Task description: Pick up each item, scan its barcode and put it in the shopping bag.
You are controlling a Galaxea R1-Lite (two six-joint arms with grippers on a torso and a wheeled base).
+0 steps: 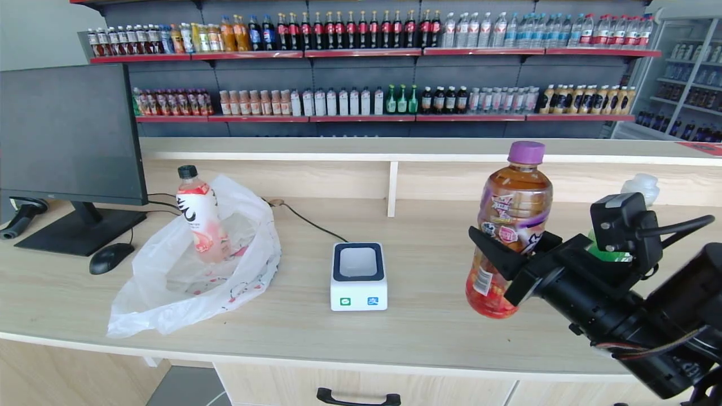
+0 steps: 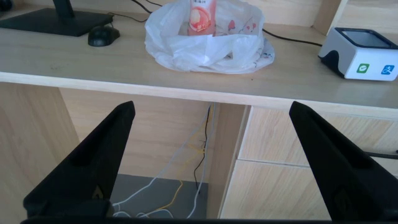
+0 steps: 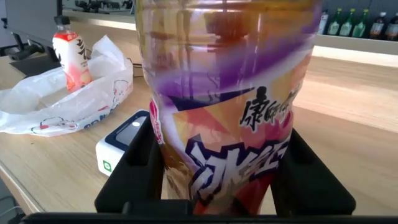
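My right gripper (image 1: 516, 256) is shut on a purple-capped tea bottle (image 1: 510, 225), held upright above the counter to the right of the white barcode scanner (image 1: 359, 276). Up close, the tea bottle (image 3: 224, 99) stands between the right gripper's fingers (image 3: 134, 174), with the scanner (image 3: 124, 140) beyond it. A white plastic shopping bag (image 1: 197, 265) lies open on the counter's left, with a pink bottle (image 1: 198, 217) standing in it. My left gripper (image 2: 208, 165) hangs open below the counter's front edge, facing the shopping bag (image 2: 208, 46) and the pink bottle (image 2: 202, 15).
A monitor (image 1: 70, 146), a mouse (image 1: 110, 257) and a handheld scanner (image 1: 20, 217) stand at the counter's left. A green bottle with a white cap (image 1: 640, 189) stands behind my right arm. A cable (image 1: 313, 223) runs across the counter behind the scanner. Drink shelves (image 1: 366, 56) line the back wall.
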